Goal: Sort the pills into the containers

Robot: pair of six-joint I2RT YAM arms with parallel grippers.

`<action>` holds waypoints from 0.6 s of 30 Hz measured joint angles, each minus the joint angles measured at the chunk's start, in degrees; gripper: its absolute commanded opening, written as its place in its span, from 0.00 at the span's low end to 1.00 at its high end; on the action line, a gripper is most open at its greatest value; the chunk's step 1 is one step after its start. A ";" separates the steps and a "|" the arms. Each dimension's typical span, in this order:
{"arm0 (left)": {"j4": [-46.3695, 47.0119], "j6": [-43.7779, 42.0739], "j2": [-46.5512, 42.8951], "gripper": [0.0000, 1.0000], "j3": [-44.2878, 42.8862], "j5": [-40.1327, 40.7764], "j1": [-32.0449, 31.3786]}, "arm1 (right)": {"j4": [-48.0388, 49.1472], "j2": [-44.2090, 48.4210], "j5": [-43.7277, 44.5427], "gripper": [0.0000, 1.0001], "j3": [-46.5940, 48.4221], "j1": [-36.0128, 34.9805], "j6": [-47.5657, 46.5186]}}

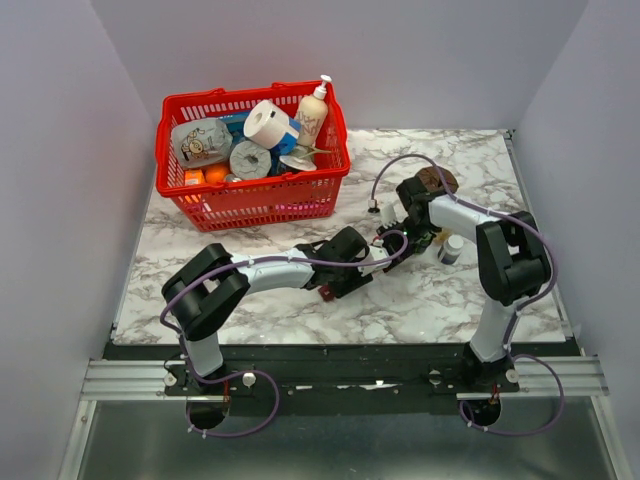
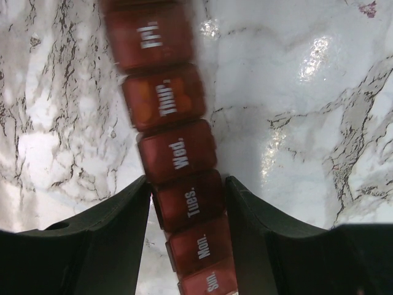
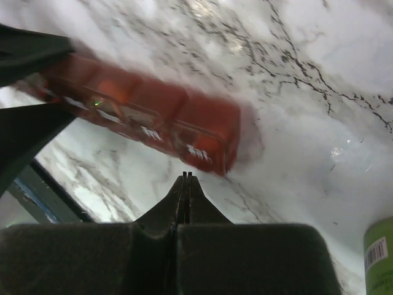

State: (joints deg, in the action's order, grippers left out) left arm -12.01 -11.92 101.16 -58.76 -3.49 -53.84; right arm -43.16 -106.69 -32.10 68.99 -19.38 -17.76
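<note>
The dark red-brown pill organizer (image 2: 175, 153) lies on the marble table, its lids marked Sun. to Fri. in the left wrist view. My left gripper (image 2: 187, 184) is part open around it at the Tues. compartment, one finger on each long side. In the top view the left gripper (image 1: 347, 262) is at mid-table and one red end of the organizer (image 1: 326, 292) sticks out below it. My right gripper (image 3: 186, 176) is shut and empty, its tips just short of the organizer's Sat. end (image 3: 206, 138). In the top view the right gripper (image 1: 408, 240) faces the left one. No loose pills show.
A red mesh basket (image 1: 250, 200) full of groceries stands at the back left. A small white bottle (image 1: 452, 248) stands right of the right gripper, and a green-labelled bottle (image 3: 379, 252) shows in the right wrist view. A brown round object (image 1: 437, 180) lies behind the right arm.
</note>
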 measured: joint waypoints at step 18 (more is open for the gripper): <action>0.00 0.33 -0.02 0.66 0.02 -0.02 0.55 | -2.86 8.94 -6.54 0.03 1.29 0.28 -4.66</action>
State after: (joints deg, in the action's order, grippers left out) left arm -12.01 -11.60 101.14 -58.74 -3.51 -53.30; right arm -46.02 -97.76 -38.63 70.28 -19.09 -22.41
